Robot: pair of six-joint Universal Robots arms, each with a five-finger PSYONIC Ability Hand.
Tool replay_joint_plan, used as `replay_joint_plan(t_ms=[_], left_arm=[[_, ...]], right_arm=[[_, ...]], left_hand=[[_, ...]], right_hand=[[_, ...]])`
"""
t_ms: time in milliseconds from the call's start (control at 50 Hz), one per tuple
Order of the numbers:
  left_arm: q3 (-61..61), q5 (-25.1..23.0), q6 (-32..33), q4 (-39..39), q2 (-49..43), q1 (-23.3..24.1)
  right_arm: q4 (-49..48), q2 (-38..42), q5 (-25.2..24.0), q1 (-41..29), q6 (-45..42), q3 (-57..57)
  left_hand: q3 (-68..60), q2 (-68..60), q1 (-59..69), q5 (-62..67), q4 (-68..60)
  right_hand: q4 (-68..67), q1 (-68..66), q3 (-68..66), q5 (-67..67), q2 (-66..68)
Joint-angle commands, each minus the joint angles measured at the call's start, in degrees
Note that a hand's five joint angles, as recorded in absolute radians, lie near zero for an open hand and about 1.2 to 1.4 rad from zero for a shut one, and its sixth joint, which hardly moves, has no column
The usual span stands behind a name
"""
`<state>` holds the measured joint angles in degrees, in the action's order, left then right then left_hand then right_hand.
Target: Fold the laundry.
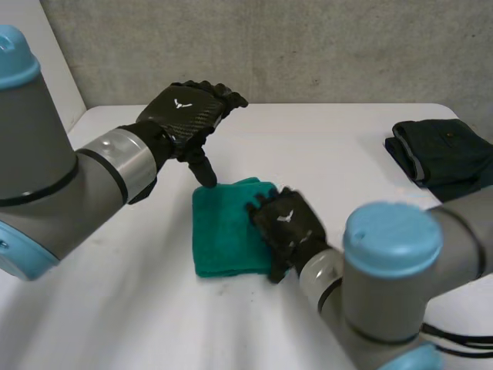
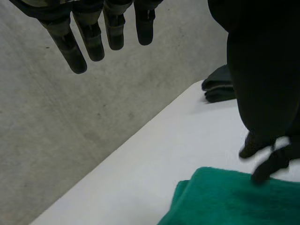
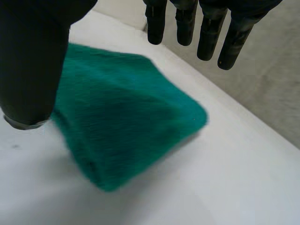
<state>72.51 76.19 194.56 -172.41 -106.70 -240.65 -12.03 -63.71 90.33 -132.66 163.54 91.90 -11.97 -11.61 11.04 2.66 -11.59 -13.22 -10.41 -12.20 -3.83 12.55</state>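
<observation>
Right hand [image 1: 286, 225], open with fingers straight, sits over the right edge of the folded green towel [image 1: 225, 235] at mid-surface [image 1: 323, 146]. Left hand [image 1: 189, 112], also open, hangs above the towel's far corner. Dark folded clothes [image 1: 443, 154] lie well apart.

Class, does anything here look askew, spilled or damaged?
Nothing stands out. The green towel lies folded on the table, the dark folded garment sits apart, and the left hand and right hand are open.
</observation>
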Motion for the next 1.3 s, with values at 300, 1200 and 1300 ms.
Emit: replay_joint_plan(t_ms=[300,1200,1300], left_arm=[[0.2,-1.4,-1.3,1.6,-0.6,-0.7],[1.1,-1.5,-2.0,1.5,-0.4,-0.7],[1.2,-1.5,-2.1,1.5,-0.4,-0.6]], right_arm=[[-8.3,14.0,0.2,-2.1,-3.7,-6.9],[1.0,14.1,-2.3,0.3,-3.1,-13.2],[0.9,14.8,-2.6,0.0,-2.4,-13.2]], left_hand=[[1.4,1.1,-0.5,-2.1,1.0],[1.1,0.7,-0.2,-1.8,0.7],[1.1,0.7,-0.2,-1.8,0.7]], right_hand=[[-14.0,-16.8,-15.0,-13.4,14.7],[-7.3,-10.1,-8.3,-6.7,8.0],[-7.3,-10.1,-8.3,-6.7,8.0]])
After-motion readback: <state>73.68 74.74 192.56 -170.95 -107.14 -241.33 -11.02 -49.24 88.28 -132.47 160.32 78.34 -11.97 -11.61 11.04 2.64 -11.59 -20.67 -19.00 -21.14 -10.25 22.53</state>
